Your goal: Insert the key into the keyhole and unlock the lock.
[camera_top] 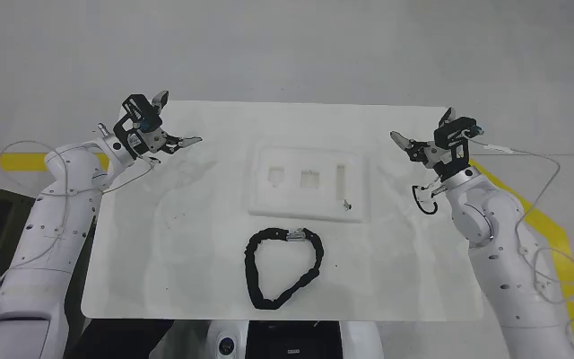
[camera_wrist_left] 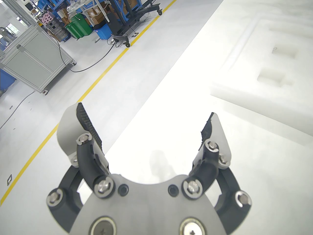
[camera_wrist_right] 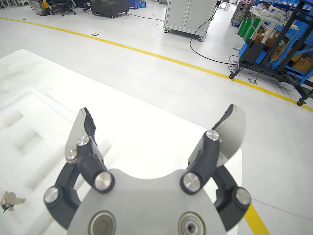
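Two tools are hanging open above a white tabletop (camera_top: 179,260), neither one gripping anything. Seen from above, the left tool (camera_top: 185,143) is hovering over the tabletop's 10 o'clock corner with its fingers spread apart and pointing toward 2 o'clock. The right tool (camera_top: 404,143) is hovering near the 2 o'clock corner, its fingers likewise spread and pointing toward 11 o'clock. Between them, a white foam tray (camera_top: 269,205) is sitting a little toward 12 o'clock from the middle of the tabletop, showing three shallow recesses (camera_top: 310,178). The key (camera_top: 347,205), small and silvery, is lying on the tray's 5 o'clock corner, outside the recesses and well apart from both tools; the right wrist view is showing it lying flat on the foam. The chain lock (camera_top: 250,265), a black sleeved loop, is lying on the tabletop at 6 o'clock of the tray, near it but not touching. Its silver lock body (camera_top: 294,235) is sitting at the loop's 12 o'clock point, on the side nearest the tray. Key and lock are lying apart, with the tray's edge running between them.
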